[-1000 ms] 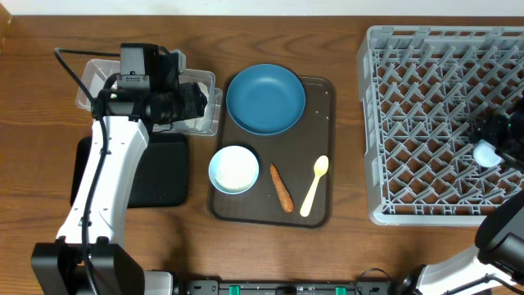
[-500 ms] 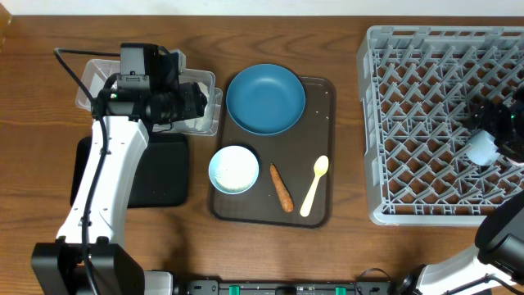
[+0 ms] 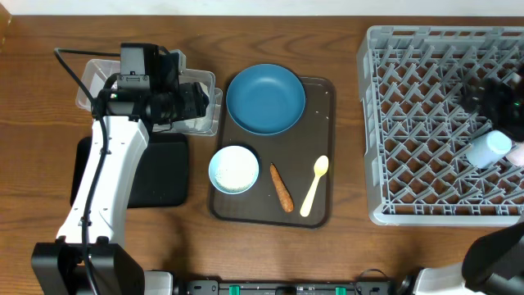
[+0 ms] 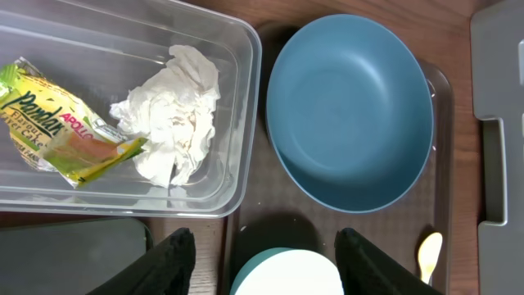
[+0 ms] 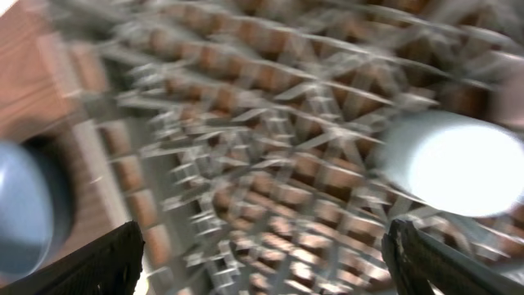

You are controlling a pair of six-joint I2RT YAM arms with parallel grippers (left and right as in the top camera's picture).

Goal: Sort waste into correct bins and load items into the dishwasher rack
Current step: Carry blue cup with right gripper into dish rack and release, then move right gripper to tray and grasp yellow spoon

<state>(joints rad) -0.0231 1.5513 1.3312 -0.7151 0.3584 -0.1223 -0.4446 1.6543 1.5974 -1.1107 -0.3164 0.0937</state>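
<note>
My left gripper is open and empty, hovering over the edge of the clear tub, which holds the white tissue and the yellow-green wrapper. The dark blue plate, the pale blue bowl with rice, the carrot piece and the yellow spoon lie on the brown tray. My right gripper is open above the grey rack. The small blue cup lies in the rack, free of the fingers. I cannot make out the pink cup.
The shallow black tray sits below the tub, under my left arm. The brown serving tray lies between the bins and the rack. The right wrist view is motion-blurred, with an unclear grey-blue shape at its left edge.
My right gripper has let go of the small blue cup in the rack and drawn back toward the far side. The left arm has not moved.
</note>
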